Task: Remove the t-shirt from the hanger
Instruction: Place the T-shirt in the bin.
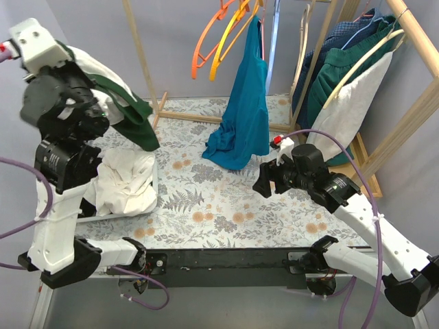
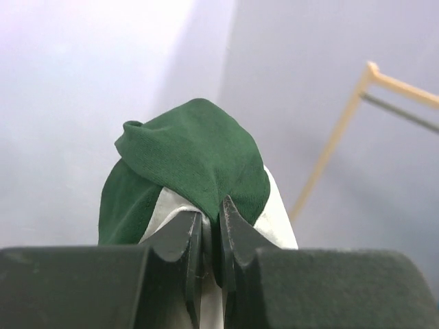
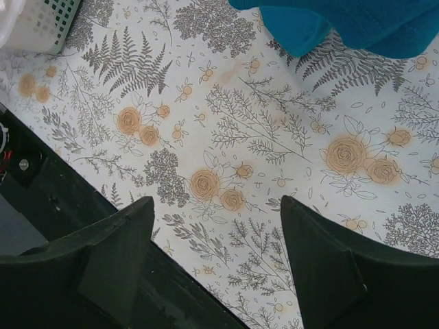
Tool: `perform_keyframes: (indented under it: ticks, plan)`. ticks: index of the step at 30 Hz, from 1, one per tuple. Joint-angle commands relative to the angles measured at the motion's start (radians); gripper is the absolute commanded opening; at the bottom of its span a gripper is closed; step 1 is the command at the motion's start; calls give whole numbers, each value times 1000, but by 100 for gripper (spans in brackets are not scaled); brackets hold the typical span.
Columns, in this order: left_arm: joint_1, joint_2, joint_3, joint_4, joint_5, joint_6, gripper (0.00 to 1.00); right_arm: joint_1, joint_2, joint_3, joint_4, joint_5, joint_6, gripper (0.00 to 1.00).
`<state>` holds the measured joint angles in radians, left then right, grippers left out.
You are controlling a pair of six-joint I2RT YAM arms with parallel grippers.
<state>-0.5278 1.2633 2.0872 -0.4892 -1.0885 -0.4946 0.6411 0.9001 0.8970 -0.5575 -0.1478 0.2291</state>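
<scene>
Left tool (image 2: 210,219) clamps green t-shirt (image 2: 199,157); right tool (image 3: 217,205) stands apart near hanging teal shirt (image 1: 243,110).

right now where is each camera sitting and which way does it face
top external: fixed above and behind the bases, looking down over the floral table toward the wooden rack; shows the left arm and right arm.
left wrist: raised, facing a plain wall; the left end effector is shut on the green t-shirt.
right wrist: low, facing down at the table; the right end effector is open.
shared: top external and right wrist both show the blue t-shirt and the table.
</scene>
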Motion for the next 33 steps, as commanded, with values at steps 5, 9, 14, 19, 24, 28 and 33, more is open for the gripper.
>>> perform_keyframes:
  ticks: [5,9,14,19,24,28,33]
  plan:
    - [-58,-130,-87,529,-201,520,0,-1,74,95,53,-82,1,80]
    - [-90,-212,-229,525,-246,461,0,-1,80,92,70,-95,19,79]
    - [-115,-382,-534,266,-301,104,0,-1,53,56,80,-104,33,79]
    - [-123,-499,-735,-233,-196,-471,0,-1,34,39,56,-102,30,79]
    - [-121,-448,-817,-239,-154,-564,0,0,42,56,28,-110,16,78]
    - [-34,-366,-901,-192,-23,-562,0,-1,23,54,36,-111,13,78]
    - [199,-277,-955,-158,320,-565,0,-1,-13,28,38,-101,22,78]
